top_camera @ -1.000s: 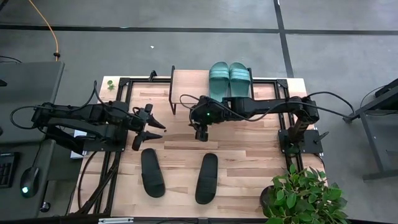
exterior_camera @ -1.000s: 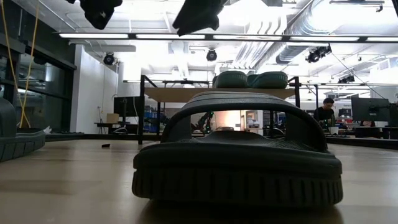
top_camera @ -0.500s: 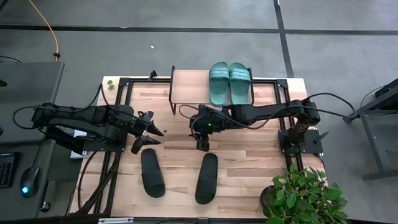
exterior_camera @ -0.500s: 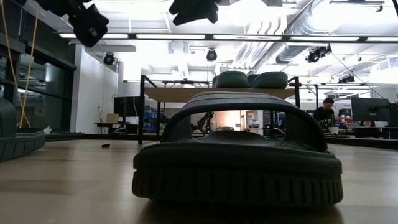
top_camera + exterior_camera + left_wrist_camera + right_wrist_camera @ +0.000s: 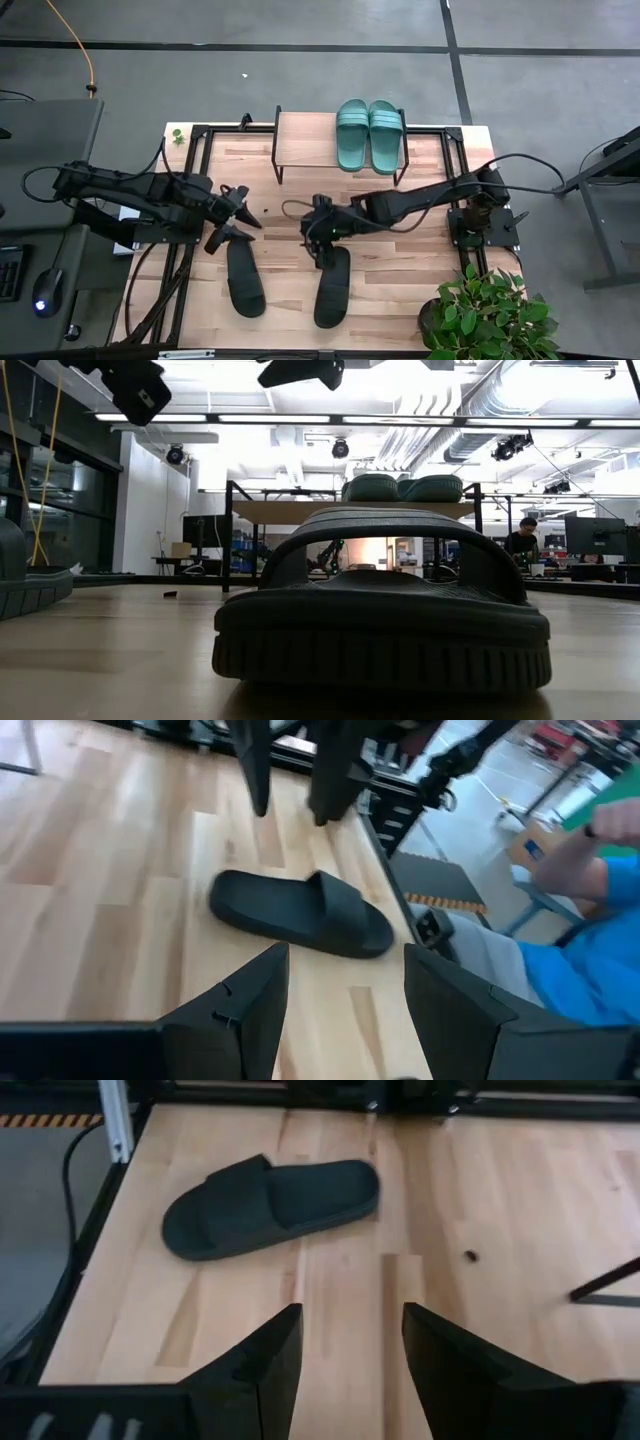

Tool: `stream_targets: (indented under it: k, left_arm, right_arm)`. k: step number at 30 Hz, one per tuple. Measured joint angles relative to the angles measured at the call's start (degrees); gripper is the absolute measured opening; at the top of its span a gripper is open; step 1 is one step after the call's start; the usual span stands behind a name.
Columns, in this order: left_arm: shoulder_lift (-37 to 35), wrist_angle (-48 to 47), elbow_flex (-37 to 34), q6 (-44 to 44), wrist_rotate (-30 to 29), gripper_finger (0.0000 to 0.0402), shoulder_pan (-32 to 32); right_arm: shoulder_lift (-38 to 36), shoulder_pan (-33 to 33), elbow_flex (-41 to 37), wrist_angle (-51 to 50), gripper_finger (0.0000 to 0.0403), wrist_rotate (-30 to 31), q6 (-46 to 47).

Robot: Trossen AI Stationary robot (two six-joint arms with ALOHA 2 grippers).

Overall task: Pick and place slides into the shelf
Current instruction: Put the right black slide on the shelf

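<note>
Two teal slides are already sitting on the shelf, while two black slides are lying on the tabletop nearer the front edge. The right gripper is hovering at the heel of the right black slide, jaws apart; the left gripper is hanging just beyond the other, jaws also apart. A descent onto the flat sole instead of the strap could be skidding the slide away. No readable writing is showing.

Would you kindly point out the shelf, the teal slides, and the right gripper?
shelf [image 5: 305,140]: high view, bare plank top.
teal slides [image 5: 369,125]: high view, the straps' meeting edge.
right gripper [image 5: 322,249]: high view, between its fingers.
</note>
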Motion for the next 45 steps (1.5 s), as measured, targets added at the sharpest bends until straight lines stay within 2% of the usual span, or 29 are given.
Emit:
stream_targets:
  k: [9, 19, 34, 40, 45]
  left_arm:
    - [0.00, 0.02, -0.02, 0.82, -3.45, 0.0184, -7.99]
    - [2.36, -1.11, -0.04, 5.16, -7.45, 0.0184, -13.12]
    - [13.80, -0.12, -0.04, 2.47, -8.05, 0.0184, -13.62]
    - [14.78, -0.35, 0.29, 1.98, -7.60, 0.0184, -13.62]
    - [14.75, -0.20, 2.03, 2.12, -7.70, 0.0184, -13.62]
  right_arm:
    - [1.55, 3.43, 0.00, 0.11, 0.0165, 0.08, -1.15]
    - [1.57, 5.11, 0.00, -0.39, 0.0165, 0.23, -0.42]
    - [2.55, 8.20, -0.02, -7.32, 0.0165, 0.14, 5.18]
    - [4.87, 9.40, -0.02, -8.85, 0.0165, -0.20, 5.09]
    - [5.70, 8.11, -0.04, -10.20, 0.0165, -0.38, 9.50]
